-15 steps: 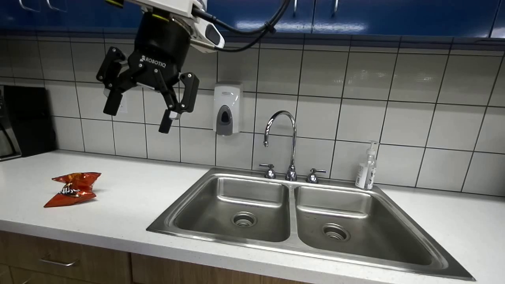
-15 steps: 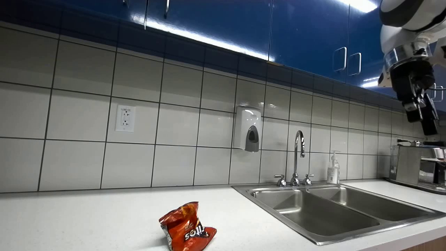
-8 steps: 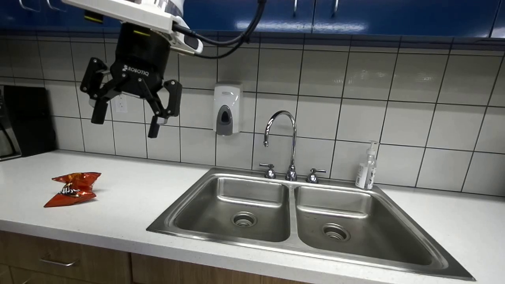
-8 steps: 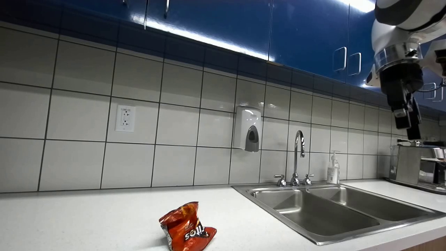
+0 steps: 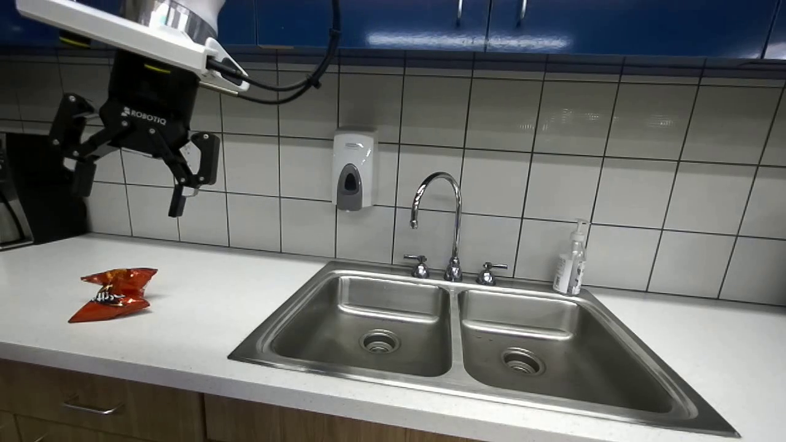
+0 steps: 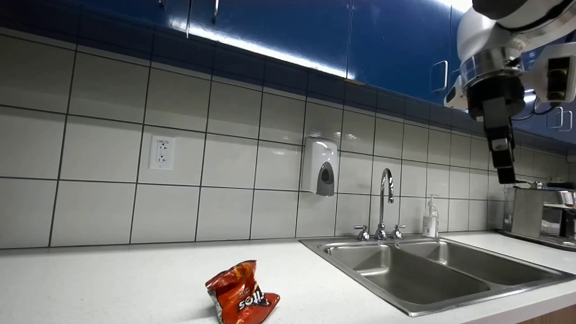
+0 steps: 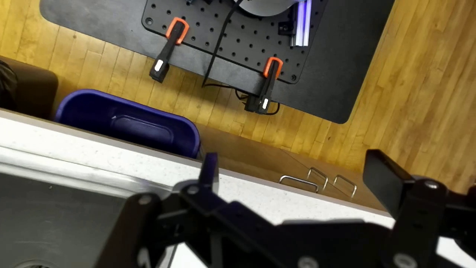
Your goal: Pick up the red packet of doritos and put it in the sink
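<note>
At far left in an exterior view, a black machine (image 5: 40,184), on the white tabletop (image 5: 202,294) and near the tiled wall (image 5: 264,159). Partly in front of it, and more to the right, black jaws on the robot arm (image 5: 156,44). Hangs high over the tabletop, with the two sides of the jaws clearly apart and a gap between them. Lower in the same view, well apart from the jaws, the red packet (image 5: 120,291). Lies crumpled on the tabletop, left of the sink (image 5: 457,374) and apart from it.

More to the right, on the wall, a white dispenser (image 5: 354,147). Then the metal sink, with two basins and one round drain in each. At its back rim, a curved tap (image 5: 457,227) between two handles (image 5: 419,267). At the back right corner, a pump bottle (image 5: 570,267), upright.

Again from the left, in an exterior view: a wall socket (image 6: 162,153), then the red packet with white letters, near the bottom edge, and at far right a silver machine (image 6: 528,216). Shows the jaws there from the side, with the gap out of sight.

In the wrist view, at left a part of the sink, then a purple bin (image 7: 85,108), then two clamps (image 7: 163,54) with orange ends. Has both sides of the jaws at the bottom, well apart, with wooden drawers (image 7: 260,160) visible between.
</note>
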`<action>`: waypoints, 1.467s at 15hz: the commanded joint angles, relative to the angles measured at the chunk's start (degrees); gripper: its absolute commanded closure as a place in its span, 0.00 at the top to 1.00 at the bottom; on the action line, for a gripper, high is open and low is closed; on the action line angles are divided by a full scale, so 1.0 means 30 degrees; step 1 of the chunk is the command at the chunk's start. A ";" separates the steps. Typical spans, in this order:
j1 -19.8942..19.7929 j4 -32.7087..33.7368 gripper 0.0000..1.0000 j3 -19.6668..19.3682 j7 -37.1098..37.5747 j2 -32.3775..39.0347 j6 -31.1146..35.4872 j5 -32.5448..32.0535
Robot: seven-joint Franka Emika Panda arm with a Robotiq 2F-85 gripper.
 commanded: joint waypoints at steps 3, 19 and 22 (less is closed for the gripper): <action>0.1589 -0.1412 1.00 0.1681 0.0001 -0.1298 0.1247 0.1580; 0.5213 -0.2397 1.00 0.7013 0.3931 0.1229 0.7475 0.5837; 0.5683 -0.2450 1.00 0.8057 0.5047 0.2380 0.9157 0.6033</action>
